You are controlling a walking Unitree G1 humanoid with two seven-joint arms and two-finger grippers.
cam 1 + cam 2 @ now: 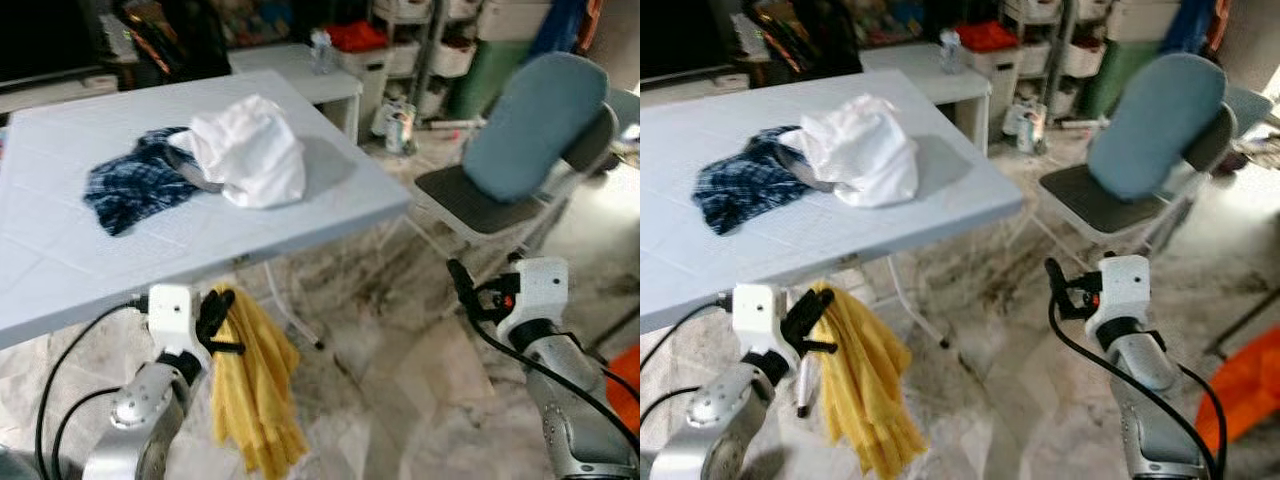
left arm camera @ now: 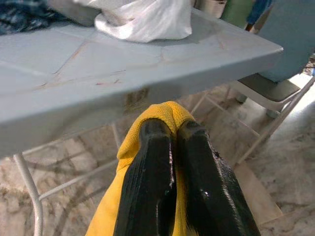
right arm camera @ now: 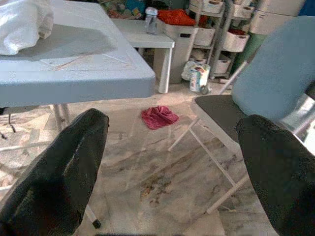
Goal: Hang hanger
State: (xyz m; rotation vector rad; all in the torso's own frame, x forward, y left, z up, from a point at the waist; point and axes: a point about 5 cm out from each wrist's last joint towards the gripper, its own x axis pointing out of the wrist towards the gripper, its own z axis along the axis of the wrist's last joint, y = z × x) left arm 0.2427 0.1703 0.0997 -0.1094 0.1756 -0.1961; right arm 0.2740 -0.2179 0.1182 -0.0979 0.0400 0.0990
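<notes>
Your yellow cloth (image 1: pixel 252 385) is hanging below the near edge of the table (image 1: pixel 60 270), draped down toward the marble floor (image 1: pixel 400 400). No hanger can be made out with it, though a thin pale table leg stands beside it in the right eye view. Your left gripper (image 2: pixel 172 162) has it: the two black fingers (image 2: pixel 147 187) are pinched tight together on the top fold of the yellow fabric, right under the table's rim.

Up on the table, a white garment (image 1: pixel 250 150) lies bunched, overlapping a dark blue plaid one (image 1: pixel 135 185) beside it.

Your right gripper (image 3: pixel 172 162) is out to the side, well apart from the cloth, fingers spread wide with nothing between them. Between those fingers you're looking at bare floor, a small red rag (image 3: pixel 158 117) lying on it near the table leg, and a folding chair (image 1: pixel 520 150) with a blue-grey back. Behind that, shelving (image 3: pixel 216 29) with white bins.
</notes>
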